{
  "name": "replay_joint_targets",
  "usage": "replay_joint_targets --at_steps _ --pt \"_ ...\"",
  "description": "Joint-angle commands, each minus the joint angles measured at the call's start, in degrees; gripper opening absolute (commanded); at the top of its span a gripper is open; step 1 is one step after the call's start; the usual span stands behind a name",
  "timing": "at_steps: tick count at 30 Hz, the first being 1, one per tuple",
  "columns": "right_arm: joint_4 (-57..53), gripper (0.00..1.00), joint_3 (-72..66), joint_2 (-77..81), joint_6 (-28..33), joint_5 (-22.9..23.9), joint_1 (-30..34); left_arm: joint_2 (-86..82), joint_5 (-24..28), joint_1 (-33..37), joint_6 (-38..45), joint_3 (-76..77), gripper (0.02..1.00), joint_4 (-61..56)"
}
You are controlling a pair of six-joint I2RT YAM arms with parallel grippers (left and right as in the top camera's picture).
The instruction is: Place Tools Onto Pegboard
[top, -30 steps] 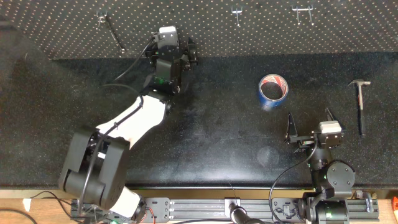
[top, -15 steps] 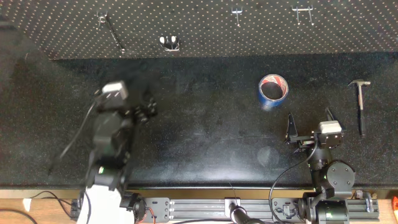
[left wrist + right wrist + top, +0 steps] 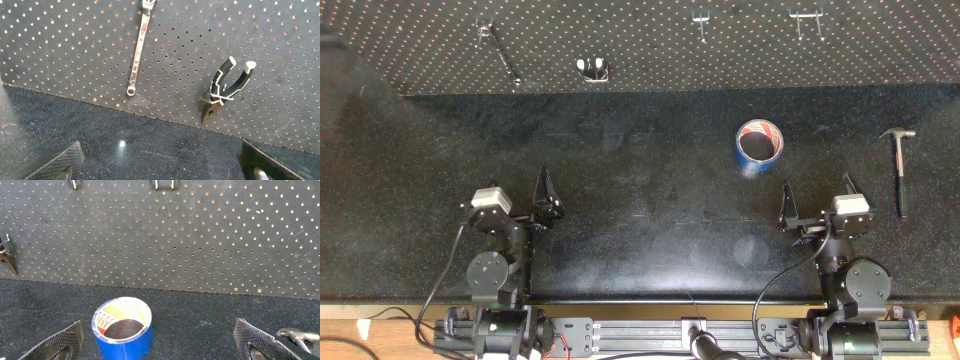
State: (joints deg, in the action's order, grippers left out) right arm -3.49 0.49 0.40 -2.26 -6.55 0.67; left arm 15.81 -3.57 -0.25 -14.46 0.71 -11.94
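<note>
Black fingers of your left tool (image 3: 517,205) stand wide apart and hold nothing, parked near its base. Your right tool (image 3: 817,208) is likewise spread and empty. Ahead of the left, the wrench (image 3: 139,47) and pliers (image 3: 223,87) hang on the pegboard (image 3: 75,50). The tape (image 3: 122,327) and hammer (image 3: 898,170) lie on the counter (image 3: 650,180), with bare hooks (image 3: 807,20) above. By my reckoning, you're about halfway.

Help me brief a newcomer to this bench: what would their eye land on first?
The bright blue tape roll on the dark table, right of centre, stands out most. On the pegboard behind, a wrench and a pair of pliers hang at the left, while a hammer lies on the table at the far right.
</note>
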Motion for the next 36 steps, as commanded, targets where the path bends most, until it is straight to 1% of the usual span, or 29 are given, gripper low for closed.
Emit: replay_joint_targets --at_steps 1,6,8,10,20,23,36 --pt "-0.2 0.978 -0.2 -0.3 0.8 0.1 -0.4 -5.4 -0.8 0.2 2.0 -0.4 0.996 6.8" --pt "-0.2 0.978 -0.2 -0.3 0.8 0.1 -0.4 -11.1 -0.2 0.3 5.4 -0.4 0.996 16.3" --pt "-0.2 0.978 -0.2 -0.3 0.8 0.1 -0.4 -13.6 2.3 0.2 9.5 -0.4 0.996 16.5" --pt "-0.2 0.978 -0.2 -0.3 0.8 0.1 -0.4 -15.7 2.6 0.2 9.6 -0.4 0.996 16.5" --pt "-0.2 0.978 -0.2 -0.3 0.8 0.1 -0.4 -15.7 2.8 0.3 9.4 -0.4 0.996 16.5" --pt "-0.2 0.978 -0.2 -0.3 0.8 0.1 -0.4 -15.7 2.8 1.8 9.4 -0.4 0.996 16.5" --pt "-0.2 0.978 -0.2 -0.3 0.8 0.1 -0.4 -15.6 2.8 1.7 9.4 -0.4 0.996 16.5"
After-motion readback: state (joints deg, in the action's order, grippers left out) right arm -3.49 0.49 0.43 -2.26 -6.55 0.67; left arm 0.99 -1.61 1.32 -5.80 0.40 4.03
